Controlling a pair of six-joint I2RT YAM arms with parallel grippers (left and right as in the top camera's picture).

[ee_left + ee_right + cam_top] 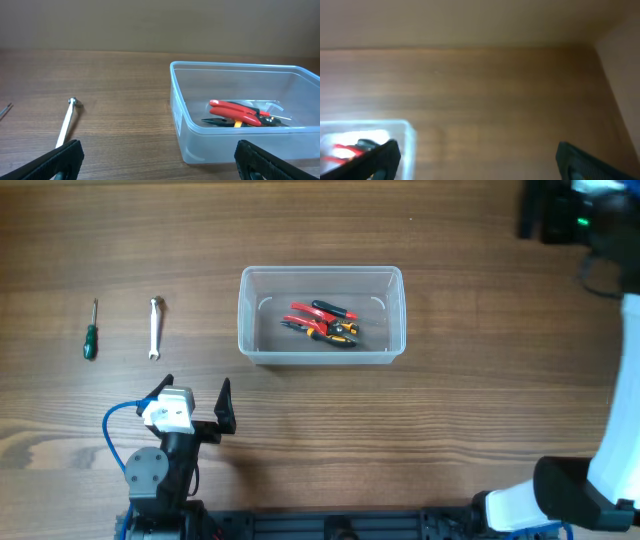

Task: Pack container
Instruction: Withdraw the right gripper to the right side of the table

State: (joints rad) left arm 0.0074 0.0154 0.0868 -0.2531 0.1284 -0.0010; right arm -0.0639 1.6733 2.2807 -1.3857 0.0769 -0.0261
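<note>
The container (321,352), a clear plastic tub, stands mid-table. Inside it lie red-handled pliers (318,312) and a yellow-and-black tool (338,333). My left gripper (195,395) hovers near the table's front, left of the container, open and holding nothing. In the left wrist view the container (180,125) is ahead on the right with the red pliers (235,111) inside, and the left gripper (160,162) is spread wide. My right gripper (535,215) is high at the far right corner. The right wrist view is blurred; the right gripper (477,160) is open and empty, with the container's corner (409,137) at lower left.
A silver wrench (155,327) and a green-handled screwdriver (91,330) lie on the wooden table left of the container. The wrench (67,122) also shows in the left wrist view. The right arm's white links (620,410) run along the right edge.
</note>
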